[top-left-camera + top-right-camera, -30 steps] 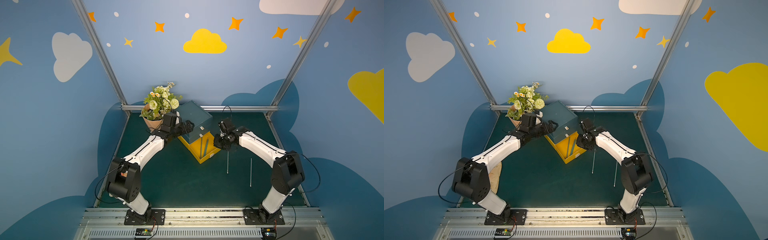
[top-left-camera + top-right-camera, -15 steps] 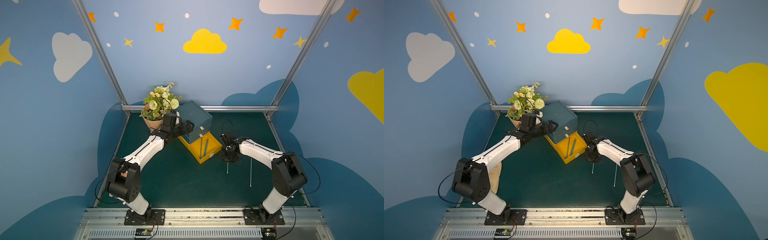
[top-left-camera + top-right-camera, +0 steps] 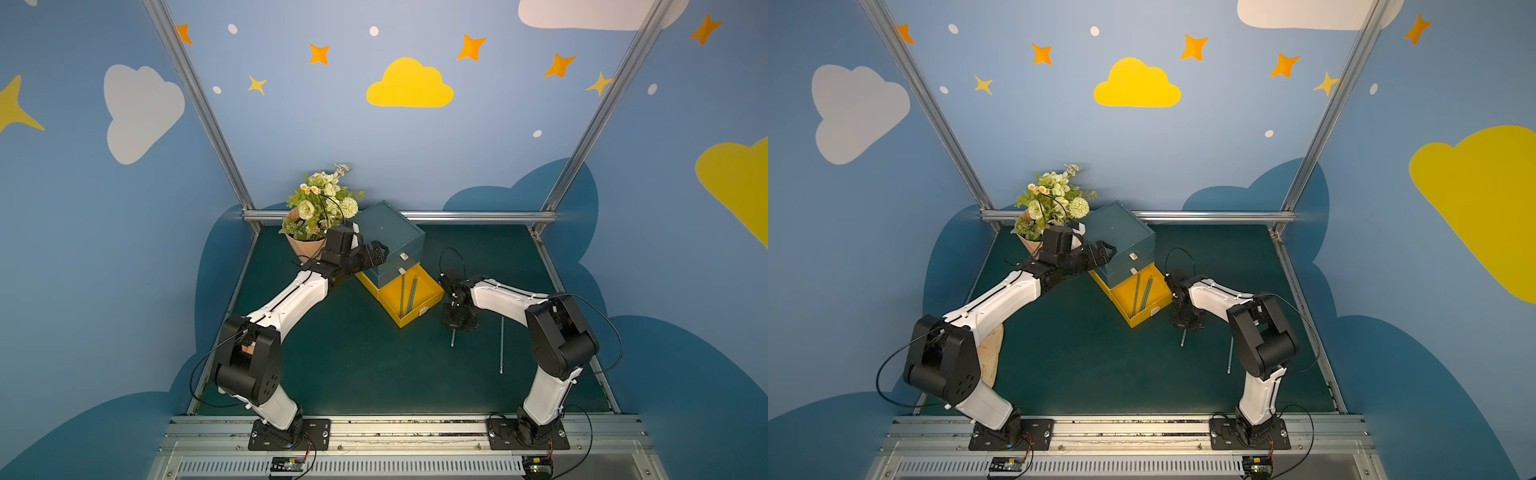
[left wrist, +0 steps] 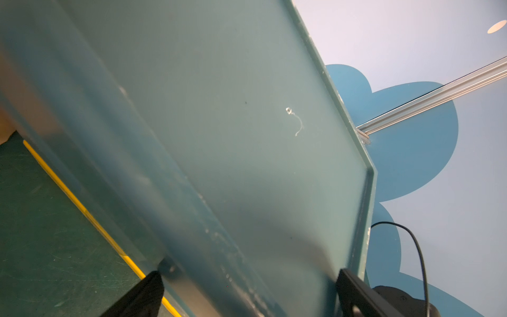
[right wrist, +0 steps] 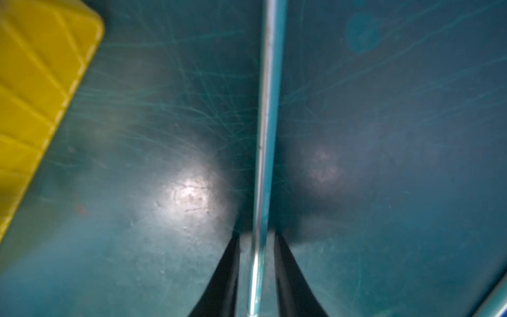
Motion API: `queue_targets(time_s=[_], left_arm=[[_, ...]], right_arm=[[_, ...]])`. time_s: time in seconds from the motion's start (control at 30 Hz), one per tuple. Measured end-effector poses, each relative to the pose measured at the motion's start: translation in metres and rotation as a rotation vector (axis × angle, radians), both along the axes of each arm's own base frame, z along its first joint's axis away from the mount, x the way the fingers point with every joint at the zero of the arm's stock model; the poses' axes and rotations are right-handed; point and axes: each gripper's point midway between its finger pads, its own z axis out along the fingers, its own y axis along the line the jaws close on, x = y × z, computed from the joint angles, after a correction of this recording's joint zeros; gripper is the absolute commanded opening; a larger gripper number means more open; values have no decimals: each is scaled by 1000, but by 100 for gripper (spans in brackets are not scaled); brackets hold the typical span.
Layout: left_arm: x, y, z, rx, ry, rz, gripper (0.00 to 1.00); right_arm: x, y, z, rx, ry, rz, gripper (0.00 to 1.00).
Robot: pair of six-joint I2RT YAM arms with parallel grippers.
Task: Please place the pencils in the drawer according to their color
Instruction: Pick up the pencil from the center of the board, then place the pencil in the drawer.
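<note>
The right pincer (image 5: 256, 237) has dropped from beside the yellow drawer (image 5: 41, 82) to the table (image 5: 384, 137), jaws narrowly parted astride a pale pencil (image 5: 267, 109), not yet gripping it, so the next pickup looks imminent.

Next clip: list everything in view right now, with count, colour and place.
Mat: one, dark green, covers the table.
Cabinet: one, teal, back centre.
Drawer: one, yellow, lowest, pulled open.
Pencils in drawer: two, pale grey-green, side by side.
Pencils on mat: two, pale grey-green, right of drawer, apart.
Flower pot: one, tan, white-green flowers, left of cabinet.
Tan flat object: one, mat's left edge, partly hidden.
Left pincer: open, at cabinet's left side.
Right pincer: open, straddling the mat pencil nearer the drawer.
</note>
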Motion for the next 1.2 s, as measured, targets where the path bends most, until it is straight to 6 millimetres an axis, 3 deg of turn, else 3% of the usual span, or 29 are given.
queue_targets(time_s=[0.07,0.2,0.53,0.67,1.0,1.2], left_arm=[[0,0,0,0,0,0,100],[0,0,0,0,0,0,100],[0,0,0,-1,-1,0,100],[0,0,0,-1,-1,0,100],[0,0,0,-1,-1,0,100],[0,0,0,-1,-1,0,100]], right_arm=[[0,0,0,4,0,-1,20],[2,5,-1,26,-5,4,0],[-3,0,8,55,-10,-14,0],[3,8,32,111,-54,-11,0],[42,45,98,279,-196,-6,0],[62,63,121,349,-236,-18,0]])
